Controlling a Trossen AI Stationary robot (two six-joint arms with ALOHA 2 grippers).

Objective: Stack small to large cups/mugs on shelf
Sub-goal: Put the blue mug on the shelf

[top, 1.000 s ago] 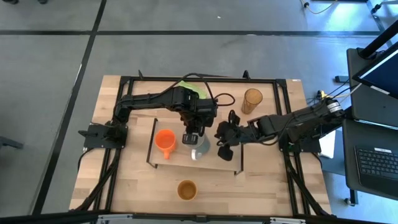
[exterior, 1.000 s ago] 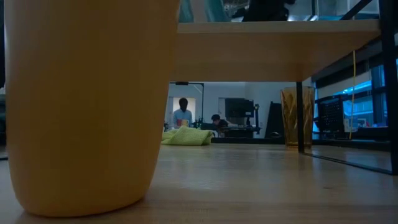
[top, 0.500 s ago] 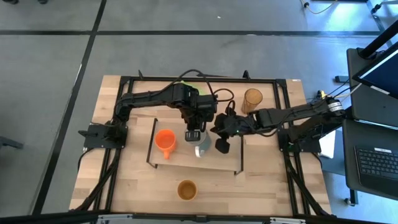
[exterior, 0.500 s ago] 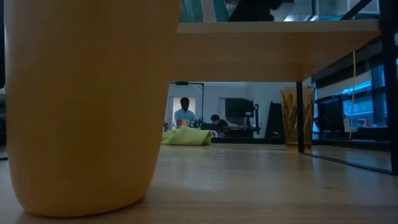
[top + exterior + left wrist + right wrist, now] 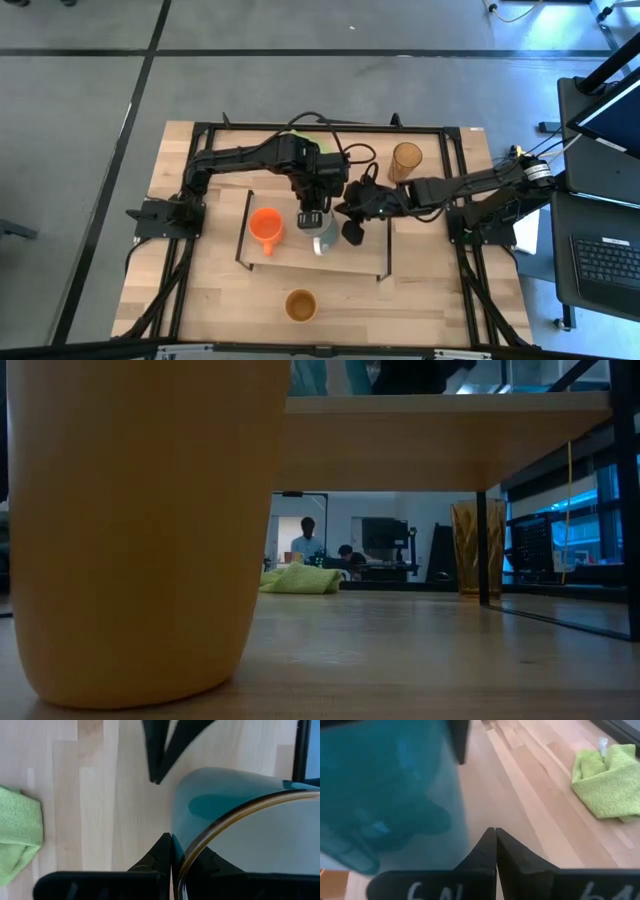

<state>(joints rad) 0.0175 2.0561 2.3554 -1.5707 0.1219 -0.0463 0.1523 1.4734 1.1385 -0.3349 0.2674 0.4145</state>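
Observation:
A teal mug (image 5: 323, 238) stands on the shelf (image 5: 300, 263), a low wooden board, with my left gripper (image 5: 311, 217) shut on its far rim from above. The orange mug (image 5: 265, 228) stands to its left on the same board. My right gripper (image 5: 352, 233) is shut and sits right beside the teal mug's right side (image 5: 395, 795). The tan-brown cup (image 5: 300, 305) stands on the table near its front edge. The amber tumbler (image 5: 405, 160) stands on the table at the far right. My left gripper pinches the teal mug's wall at the rim (image 5: 186, 861), one finger outside (image 5: 161, 854) and one inside (image 5: 205, 864). The fingers come from above, pointing steeply down. The mug's underside is hidden from view. My right gripper's shut fingertips (image 5: 495, 837) are close to the mug's side; whether they touch it, I cannot tell.
A green cloth (image 5: 605, 777) lies on the table beyond the shelf, partly under my left arm. Black metal frames (image 5: 385, 250) close the shelf's short ends. In the low view the tan-brown cup (image 5: 140, 530) fills the left half. People show in the room behind.
My right gripper, shut, has moved toward the table's left and far side, up to the teal mug's right side. My left gripper has stayed on the mug's rim.

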